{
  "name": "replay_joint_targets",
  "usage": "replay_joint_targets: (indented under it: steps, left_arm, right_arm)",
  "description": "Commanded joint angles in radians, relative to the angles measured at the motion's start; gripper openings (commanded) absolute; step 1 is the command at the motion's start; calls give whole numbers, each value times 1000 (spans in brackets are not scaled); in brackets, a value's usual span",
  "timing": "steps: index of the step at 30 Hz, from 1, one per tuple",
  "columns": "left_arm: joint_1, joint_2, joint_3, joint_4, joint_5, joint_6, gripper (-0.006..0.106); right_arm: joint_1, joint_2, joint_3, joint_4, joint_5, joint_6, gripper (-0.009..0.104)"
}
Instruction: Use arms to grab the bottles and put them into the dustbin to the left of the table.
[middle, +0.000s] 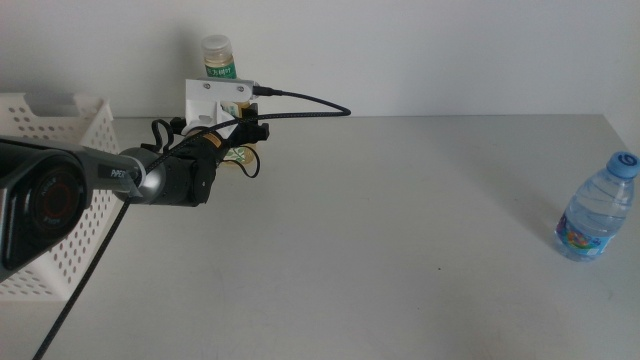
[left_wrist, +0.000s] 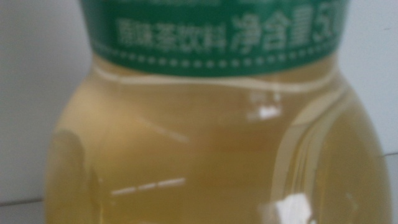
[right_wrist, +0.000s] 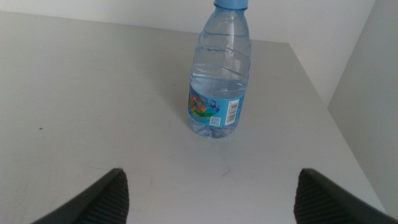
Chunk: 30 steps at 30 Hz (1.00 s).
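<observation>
While the left tool (middle: 243, 135), grip unclear, meets the green-labelled yellow bottle (left_wrist: 211, 143), the right tool (right_wrist: 211, 196) gapes empty.

Even, soft daylight-like light fills all views; the bench (middle: 400, 230) reads pale grey with only faint shadows. In the left wrist view the yellow-liquid bottle (left_wrist: 211, 143) sits so close that it is blurred, its green label text soft, with small white glints on the plastic. The water bottle (right_wrist: 217, 81) is sharp, casting a weak shadow beside its base.
</observation>
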Motion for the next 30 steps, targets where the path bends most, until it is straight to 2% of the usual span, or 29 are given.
replay_joint_targets:
  steps: [1,2,3,4,6,23,30]
  left_arm:
    - [2,-66,-28,-15,-96,-13,48]
    - [2,-66,-28,-15,-96,-14,39]
    - [-3,-70,-22,-13,-79,-20,13]
    - [-10,-93,-17,-5,-46,-3,-2]
    - [-11,-133,-17,-3,51,40,-2]
    - [-7,-632,-17,19,932,41,-2]
    - [68,-743,-118,12,1327,4,-2]
  right_arm:
    - [-7,-22,-10,-2,-72,-10,68]
    - [-7,-22,-10,-2,-72,-10,68]
    - [-7,-22,-10,-2,-72,-10,68]
    - [-7,-22,-10,-2,-72,-10,68]
    - [-7,-22,-10,-2,-72,-10,68]
    - [-7,-22,-10,-2,-72,-10,68]
    - [-7,-22,-10,-2,-72,-10,68]
